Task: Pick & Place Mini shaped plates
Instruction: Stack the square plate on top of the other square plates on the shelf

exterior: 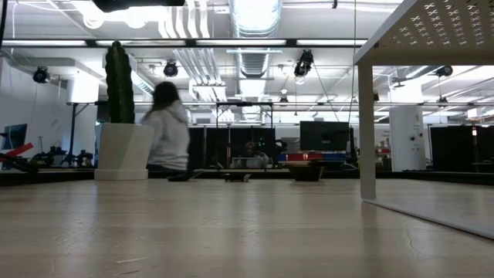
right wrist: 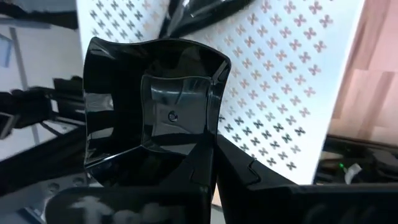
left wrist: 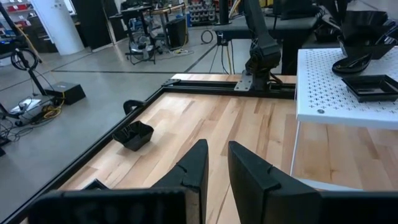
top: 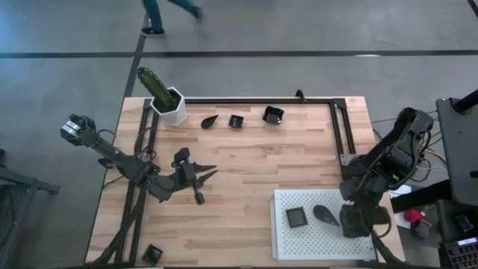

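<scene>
right end effector (right wrist: 214,177) is clamped shut on the rim of a square mini plate (right wrist: 155,109), a glossy black dish with a raised wavy rim, held tilted just above the white perforated tray (right wrist: 292,81). this looks like the placing step: the dish is carried and poised over the tray, not yet set down. by my judgement the next move calls for lowering it onto a bare patch of the tray, level enough that it does not tip off its rim, then parting the fingers; the thin glossy rim could slip in such a narrow pinch.

just beyond the held dish, on the tray, lies a teardrop plate (top: 326,214), and next to that a second square plate (top: 296,217); both already sit in place, so the drop spot must stay apart from them.

left end effector (left wrist: 214,165) hovers over the middle of the counter (top: 254,161), well apart from the tray, its two dark fingers parted by a narrow gap with nothing visible between them. ahead of it, near the counter's far edge, rests another square dish (left wrist: 133,134). from above, three dark plates line that far edge: a leaf plate (top: 210,121), a small square plate (top: 236,121) and a larger square plate (top: 272,114). one more dark dish (top: 152,254) sits at the near corner behind the left arm. a white pot with a cactus (top: 166,99) stands at the far corner, beside the leaf plate.
</scene>
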Robot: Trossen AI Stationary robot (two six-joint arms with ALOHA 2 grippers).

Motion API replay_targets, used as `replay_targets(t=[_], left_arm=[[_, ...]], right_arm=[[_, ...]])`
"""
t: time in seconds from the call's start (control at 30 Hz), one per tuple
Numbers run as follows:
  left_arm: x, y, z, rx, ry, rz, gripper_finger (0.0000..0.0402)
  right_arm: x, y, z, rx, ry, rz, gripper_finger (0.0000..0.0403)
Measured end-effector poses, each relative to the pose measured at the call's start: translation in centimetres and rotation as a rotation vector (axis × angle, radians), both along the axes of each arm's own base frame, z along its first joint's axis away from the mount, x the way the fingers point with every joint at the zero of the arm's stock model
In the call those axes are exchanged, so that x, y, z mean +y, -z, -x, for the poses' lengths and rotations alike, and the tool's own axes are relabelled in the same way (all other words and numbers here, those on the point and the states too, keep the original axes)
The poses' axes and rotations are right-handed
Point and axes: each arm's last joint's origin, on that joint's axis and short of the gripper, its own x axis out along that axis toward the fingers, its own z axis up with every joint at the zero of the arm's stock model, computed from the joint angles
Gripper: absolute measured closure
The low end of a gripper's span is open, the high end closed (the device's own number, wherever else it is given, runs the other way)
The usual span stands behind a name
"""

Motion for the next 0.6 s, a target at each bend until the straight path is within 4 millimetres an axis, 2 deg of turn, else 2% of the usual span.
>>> replay_targets(t=[0.3, 0.6], left_arm=[[0.0, 0.0, 0.0, -0.003, 0.000, 0.001, 0.0344], [0.0, -0.1, 0.0, -0.011, -0.004, 0.005, 0.0344]], right_arm=[[0.2, 0.9, -0.2, 0.056, 0.100, 0.003, 0.0394], [0.5, 1.6, -0.3, 0.091, 0.092, 0.012, 0.0394]])
